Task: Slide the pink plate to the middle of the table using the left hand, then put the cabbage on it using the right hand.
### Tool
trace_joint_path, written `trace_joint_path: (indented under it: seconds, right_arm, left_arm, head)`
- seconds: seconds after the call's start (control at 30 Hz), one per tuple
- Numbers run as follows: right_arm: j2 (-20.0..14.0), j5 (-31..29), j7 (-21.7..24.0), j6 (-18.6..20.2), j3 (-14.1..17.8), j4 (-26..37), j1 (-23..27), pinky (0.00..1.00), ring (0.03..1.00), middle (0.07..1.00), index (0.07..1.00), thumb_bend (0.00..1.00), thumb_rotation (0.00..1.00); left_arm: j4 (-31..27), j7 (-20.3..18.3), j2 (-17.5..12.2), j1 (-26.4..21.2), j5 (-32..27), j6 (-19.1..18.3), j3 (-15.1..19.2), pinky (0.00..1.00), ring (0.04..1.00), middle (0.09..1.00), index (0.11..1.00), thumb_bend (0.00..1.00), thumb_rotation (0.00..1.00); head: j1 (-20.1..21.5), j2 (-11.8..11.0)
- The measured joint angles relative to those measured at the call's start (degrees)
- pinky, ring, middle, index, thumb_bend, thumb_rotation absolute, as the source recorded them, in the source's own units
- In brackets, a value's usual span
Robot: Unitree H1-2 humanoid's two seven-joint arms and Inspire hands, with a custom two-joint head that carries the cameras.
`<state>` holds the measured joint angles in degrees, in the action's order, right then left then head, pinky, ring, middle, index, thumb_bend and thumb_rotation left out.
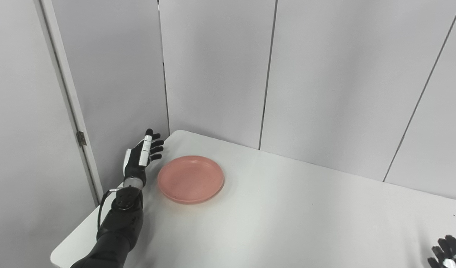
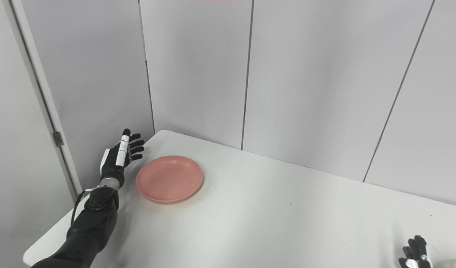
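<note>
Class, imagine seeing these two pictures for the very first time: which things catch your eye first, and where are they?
The pink plate stands out, empty, near the far left corner of the white table. Just left of it the black left hand is raised, fingers apart, not touching it. The right hand peeks in bottom right.

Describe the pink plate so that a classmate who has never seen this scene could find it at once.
Start at the white table and look to its far left corner, by the grey wall panels. There lies the pink plate, round, shallow and empty, just right of the robot's open left hand. It is the only coloured thing on the white top.
</note>
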<state>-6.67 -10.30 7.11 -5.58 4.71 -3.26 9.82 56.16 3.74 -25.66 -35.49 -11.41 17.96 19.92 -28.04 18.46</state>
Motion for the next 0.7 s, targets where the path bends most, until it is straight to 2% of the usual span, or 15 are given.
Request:
trace_joint_path:
  seconds: [0.17, 0.23, 0.27, 0.47, 0.7]
  right_arm:
    - [0.01, 0.5, -0.02, 0.24, -0.14, 0.06, -0.01, 1.0, 1.0, 1.0, 1.0, 0.63, 0.88]
    - [0.01, 0.41, -0.02, 0.25, -0.1, 0.06, -0.04, 1.0, 1.0, 1.0, 1.0, 0.64, 0.87]
    - [0.01, 0.34, -0.03, 0.28, -0.06, 0.07, -0.08, 1.0, 1.0, 1.0, 1.0, 0.62, 0.87]
    - [0.08, 0.25, -0.21, 0.4, 0.0, 0.3, -0.42, 1.0, 1.0, 1.0, 1.0, 0.6, 0.88]
    - [0.18, -0.21, -0.31, 0.47, 0.01, 0.31, -0.41, 1.0, 1.0, 1.0, 1.0, 0.62, 0.85]
  left_arm:
    - [-0.17, -3.44, 0.75, 0.45, -1.2, -0.55, -0.47, 0.93, 0.872, 0.852, 0.835, 0.82, 1.0]
    - [-0.13, -4.33, 0.92, 0.47, -1.97, -1.1, -0.43, 0.96, 0.892, 0.872, 0.853, 0.81, 1.0]
    - [-0.04, -4.79, 0.96, 0.47, -2.0, -1.15, -0.49, 0.94, 0.89, 0.876, 0.858, 0.84, 1.0]
    - [1.2, -5.89, 0.95, 0.44, -1.99, -0.61, -0.89, 0.9, 0.887, 0.874, 0.854, 0.84, 1.0]
    - [2.72, -7.07, 0.94, 0.4, -1.97, 1.32, -2.18, 0.87, 0.877, 0.86, 0.843, 0.87, 1.0]
  head:
    - [0.0, 0.26]
    - [0.0, 0.26]
    - [0.0, 0.26]
    - [-0.17, 0.53]
    - [-0.26, 0.79]
